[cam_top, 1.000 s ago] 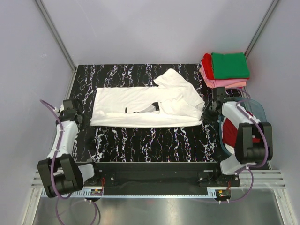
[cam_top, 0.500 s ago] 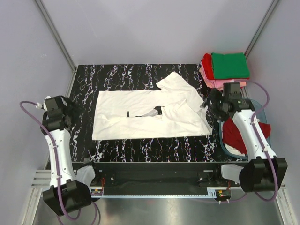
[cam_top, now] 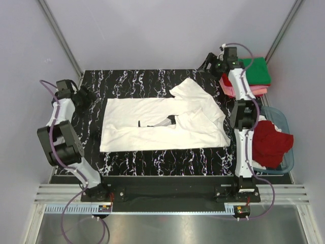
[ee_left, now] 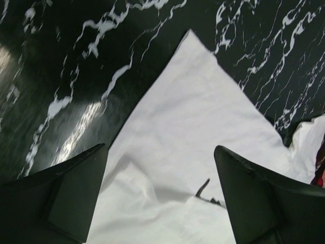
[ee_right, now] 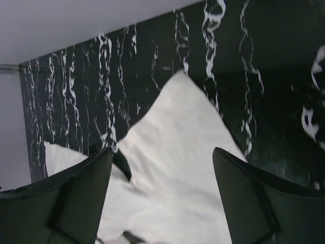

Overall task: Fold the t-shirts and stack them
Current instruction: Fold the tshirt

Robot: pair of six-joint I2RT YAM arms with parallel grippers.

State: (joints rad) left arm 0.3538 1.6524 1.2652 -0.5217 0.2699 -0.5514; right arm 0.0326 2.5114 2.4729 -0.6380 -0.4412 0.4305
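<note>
A white t-shirt (cam_top: 152,124) lies spread across the black marbled table (cam_top: 132,81), partly folded, with a bit of black print (cam_top: 162,122) showing at its middle and a sleeve (cam_top: 190,89) sticking out toward the back. My left gripper (cam_top: 85,96) hovers open off the shirt's back left corner. In the left wrist view the left gripper (ee_left: 160,148) is empty above the white t-shirt (ee_left: 193,101). My right gripper (cam_top: 209,63) is open at the back right. The right wrist view shows the right gripper (ee_right: 162,150) empty over the white t-shirt's sleeve (ee_right: 177,117).
A stack of folded shirts sits at the back right corner, green (cam_top: 254,71) on top of red (cam_top: 226,79) and pink (cam_top: 244,91). A translucent tub (cam_top: 284,127) at the right edge holds a dark red shirt (cam_top: 271,145). Grey walls enclose the table.
Both grippers opened and let go of the white shirt's ends. Both arms then swung away toward the back of the table, left to the back left, right to the back right.
</note>
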